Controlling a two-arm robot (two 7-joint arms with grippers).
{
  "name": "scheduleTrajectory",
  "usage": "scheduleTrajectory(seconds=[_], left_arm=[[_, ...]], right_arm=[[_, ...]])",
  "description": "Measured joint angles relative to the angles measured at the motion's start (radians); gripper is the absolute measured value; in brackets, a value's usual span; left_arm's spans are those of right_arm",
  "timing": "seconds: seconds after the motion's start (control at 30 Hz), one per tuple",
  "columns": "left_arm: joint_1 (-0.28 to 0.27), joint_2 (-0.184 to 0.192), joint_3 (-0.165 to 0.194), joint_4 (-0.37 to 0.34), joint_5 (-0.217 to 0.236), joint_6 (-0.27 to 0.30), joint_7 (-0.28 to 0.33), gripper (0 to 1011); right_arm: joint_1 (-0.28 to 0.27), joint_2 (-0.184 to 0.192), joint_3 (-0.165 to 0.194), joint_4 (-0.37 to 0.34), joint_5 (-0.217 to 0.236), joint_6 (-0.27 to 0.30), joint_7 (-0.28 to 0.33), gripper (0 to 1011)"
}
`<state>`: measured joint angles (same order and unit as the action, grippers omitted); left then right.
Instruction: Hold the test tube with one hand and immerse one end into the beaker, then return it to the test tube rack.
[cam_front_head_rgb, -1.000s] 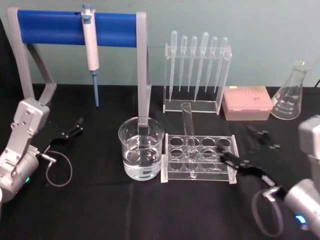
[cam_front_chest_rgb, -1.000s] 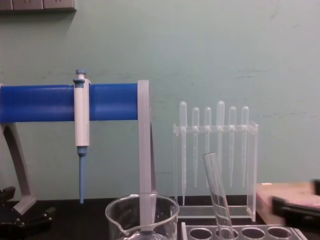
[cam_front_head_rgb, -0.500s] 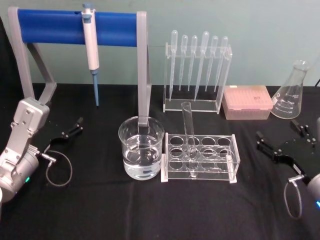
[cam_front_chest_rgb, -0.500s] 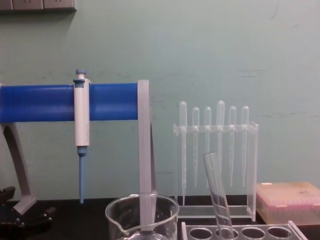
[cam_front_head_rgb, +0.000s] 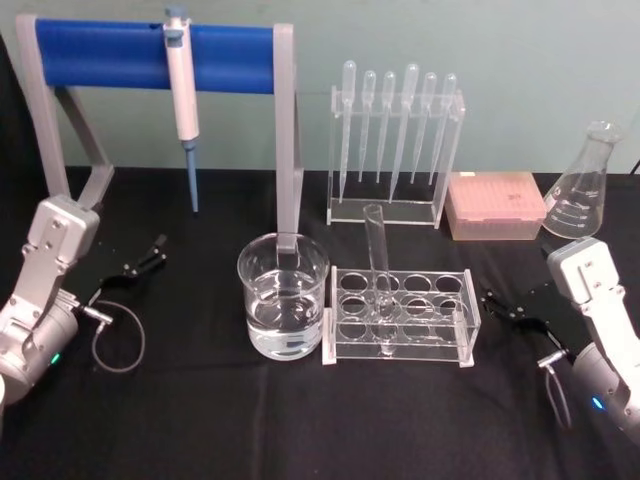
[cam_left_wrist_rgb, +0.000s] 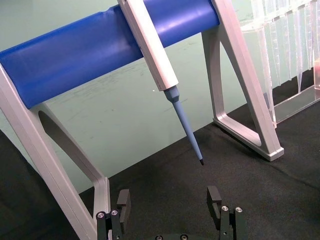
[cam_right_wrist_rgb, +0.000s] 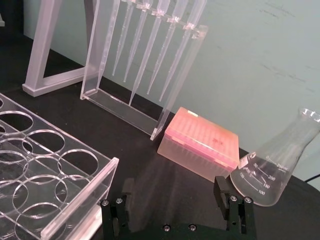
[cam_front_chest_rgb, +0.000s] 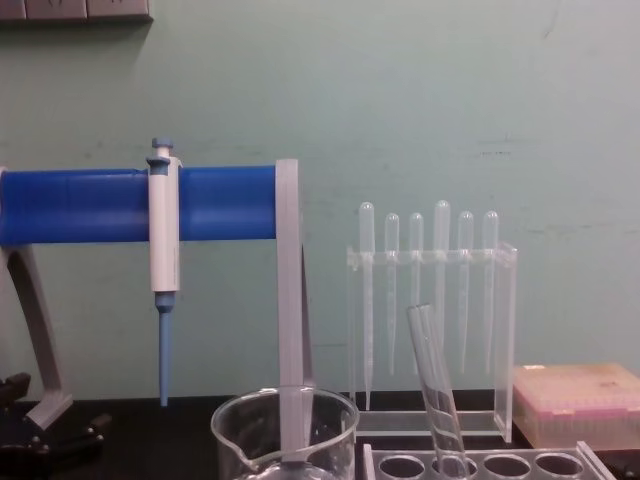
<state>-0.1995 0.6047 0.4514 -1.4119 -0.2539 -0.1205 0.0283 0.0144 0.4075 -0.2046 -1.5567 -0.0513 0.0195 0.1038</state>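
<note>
test tube (cam_front_head_rgb: 378, 275) leans in rack (cam_front_head_rgb: 455, 325); right tool (cam_front_head_rgb: 510, 305) beside, open.

Black table (cam_front_head_rgb: 200, 420) carries beaker (cam_front_head_rgb: 283, 296), tube rack (cam_front_head_rgb: 400, 316), flask (cam_front_head_rgb: 582, 183), seemingly pink box (cam_front_head_rgb: 495, 205).

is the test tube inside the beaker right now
No, the test tube leans in the clear rack, beside the beaker.
</note>
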Motion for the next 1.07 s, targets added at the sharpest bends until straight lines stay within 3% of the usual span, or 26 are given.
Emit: scheduleTrajectory(seconds=[0.43, 1.07], left_arm=[[0.0, 0.0, 0.0, 0.0, 0.0, 0.0, 0.0, 1000], [0.0, 0.0, 0.0, 0.0, 0.0, 0.0, 0.0, 1000]], right_arm=[[0.0, -0.03, 0.022, 0.003, -0.052, -0.036, -0.008, 1002], [0.0, -0.026, 0.019, 0.003, -0.045, -0.034, -0.007, 1002]])
